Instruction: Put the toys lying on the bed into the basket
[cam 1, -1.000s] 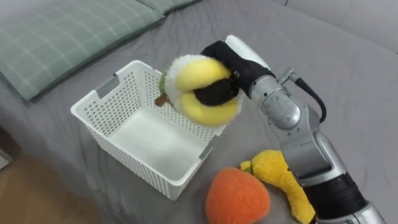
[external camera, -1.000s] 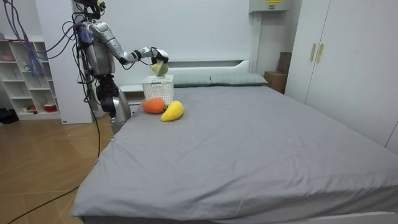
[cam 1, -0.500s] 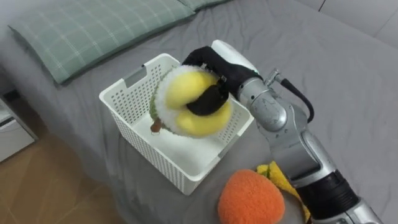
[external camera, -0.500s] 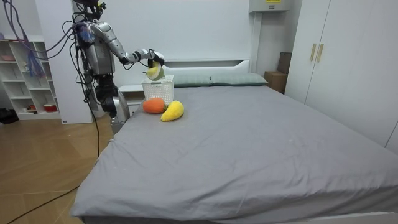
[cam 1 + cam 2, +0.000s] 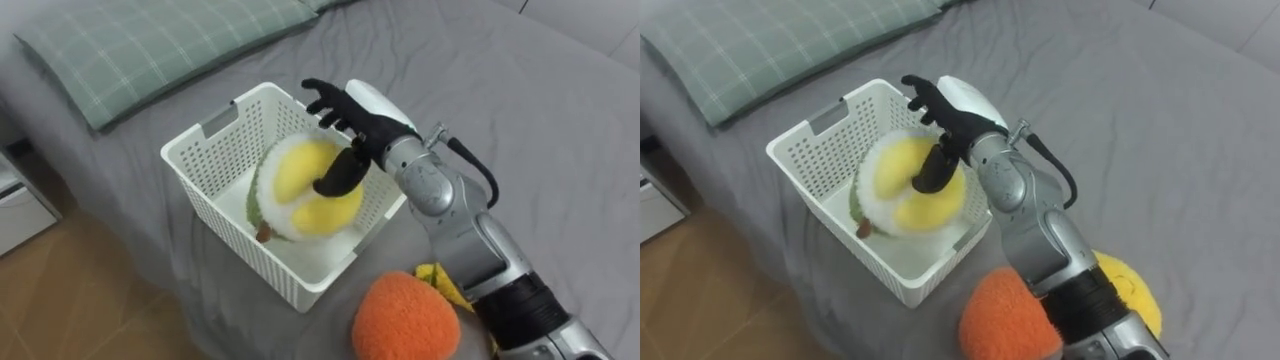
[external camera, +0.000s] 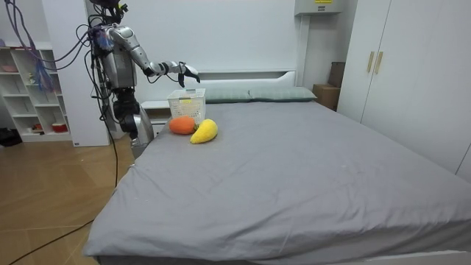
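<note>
While two toys wait on the bed (image 5: pixel 540 110) nearest the robot, an orange plush toy (image 5: pixel 405 320) close to the bed's near edge and a yellow plush toy (image 5: pixel 438 280) just beside it and partly hidden by the forearm, the step in hand looks like the release of a third into the white basket (image 5: pixel 205 195). That basket stands a little farther along the same edge, and the round yellow and white plush (image 5: pixel 300 190) lies inside it, tilted against the far wall. The right hand (image 5: pixel 362 118) hovers over the basket's far rim with its fingers (image 5: pixel 322 98) partly open and still bent, gripping nothing; only the thumb (image 5: pixel 335 178) appears to brush the plush. To finish cleanly, the hand should probably lift straight up so the thumb does not drag the plush out or snag the rim, then swing back toward the orange toy without nudging the light basket toward the bed's edge. Beyond the basket a checked pillow (image 5: pixel 150 40) lies at the head of the bed. Half a second ago the fingers were curled round the plush, held just above the basket; a second ago it hung higher, over the far rim. Now it has dropped in and the hand has opened.
</note>
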### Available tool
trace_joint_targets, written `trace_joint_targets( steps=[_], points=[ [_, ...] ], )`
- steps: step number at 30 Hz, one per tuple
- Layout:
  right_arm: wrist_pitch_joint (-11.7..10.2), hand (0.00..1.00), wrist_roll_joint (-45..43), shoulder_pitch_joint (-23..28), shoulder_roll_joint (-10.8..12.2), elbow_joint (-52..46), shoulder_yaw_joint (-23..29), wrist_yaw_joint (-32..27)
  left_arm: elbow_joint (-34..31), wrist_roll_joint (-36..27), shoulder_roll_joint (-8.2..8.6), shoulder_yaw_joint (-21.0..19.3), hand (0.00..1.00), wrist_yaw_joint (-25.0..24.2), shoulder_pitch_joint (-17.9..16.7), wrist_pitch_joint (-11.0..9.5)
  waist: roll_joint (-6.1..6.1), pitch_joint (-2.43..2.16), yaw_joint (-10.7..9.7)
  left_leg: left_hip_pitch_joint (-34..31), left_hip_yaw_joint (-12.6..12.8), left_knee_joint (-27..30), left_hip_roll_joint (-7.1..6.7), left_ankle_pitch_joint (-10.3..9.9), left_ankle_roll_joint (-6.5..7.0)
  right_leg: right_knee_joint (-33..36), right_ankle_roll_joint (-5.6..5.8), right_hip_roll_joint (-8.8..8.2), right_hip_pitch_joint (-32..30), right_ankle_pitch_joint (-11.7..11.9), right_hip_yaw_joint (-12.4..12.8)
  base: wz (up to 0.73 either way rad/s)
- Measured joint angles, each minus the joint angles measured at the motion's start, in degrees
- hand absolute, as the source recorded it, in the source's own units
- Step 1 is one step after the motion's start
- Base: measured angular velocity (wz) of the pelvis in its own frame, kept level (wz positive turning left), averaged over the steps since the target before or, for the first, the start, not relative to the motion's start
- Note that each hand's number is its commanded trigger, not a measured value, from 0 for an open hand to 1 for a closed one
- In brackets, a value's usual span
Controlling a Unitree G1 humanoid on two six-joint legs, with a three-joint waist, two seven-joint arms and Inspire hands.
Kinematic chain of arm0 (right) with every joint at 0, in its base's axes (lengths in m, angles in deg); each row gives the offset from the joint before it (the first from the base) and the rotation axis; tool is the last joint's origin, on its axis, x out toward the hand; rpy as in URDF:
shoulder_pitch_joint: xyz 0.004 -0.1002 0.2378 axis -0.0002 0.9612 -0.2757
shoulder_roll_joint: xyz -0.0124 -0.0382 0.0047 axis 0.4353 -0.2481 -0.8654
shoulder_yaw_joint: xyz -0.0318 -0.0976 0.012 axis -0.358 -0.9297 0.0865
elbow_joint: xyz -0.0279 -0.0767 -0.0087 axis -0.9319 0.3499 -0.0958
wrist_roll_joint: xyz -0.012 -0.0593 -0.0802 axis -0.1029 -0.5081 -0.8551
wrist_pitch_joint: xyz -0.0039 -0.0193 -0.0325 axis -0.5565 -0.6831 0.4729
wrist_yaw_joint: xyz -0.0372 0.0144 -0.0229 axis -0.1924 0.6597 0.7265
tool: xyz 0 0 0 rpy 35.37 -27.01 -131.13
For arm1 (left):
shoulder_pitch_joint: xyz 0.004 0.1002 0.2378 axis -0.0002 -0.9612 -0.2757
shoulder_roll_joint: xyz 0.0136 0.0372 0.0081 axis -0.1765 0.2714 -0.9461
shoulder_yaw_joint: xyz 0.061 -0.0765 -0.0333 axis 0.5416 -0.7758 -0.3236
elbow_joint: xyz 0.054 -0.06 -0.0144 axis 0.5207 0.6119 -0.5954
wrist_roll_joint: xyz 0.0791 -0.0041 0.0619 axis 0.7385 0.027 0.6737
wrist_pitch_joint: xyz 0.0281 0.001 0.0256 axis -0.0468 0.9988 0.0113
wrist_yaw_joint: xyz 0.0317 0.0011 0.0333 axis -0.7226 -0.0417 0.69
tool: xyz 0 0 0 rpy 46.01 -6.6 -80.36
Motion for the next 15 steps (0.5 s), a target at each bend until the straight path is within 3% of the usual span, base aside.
trace_joint_targets(
  steps=[15],
  points=[
    [-0.21,0.0,0.13,-1.1,-0.67,-0.01,0.08,-0.45,-1.55,0.07,0.01,-0.07,0.0,0.0,0.32,-0.05,-0.4,-0.03,-0.42,0.38,0.22,-0.06,0.05,0.0,0.02,0.06,0.0,0.03,0.09,0.0,0.38,0.0]
  ],
)
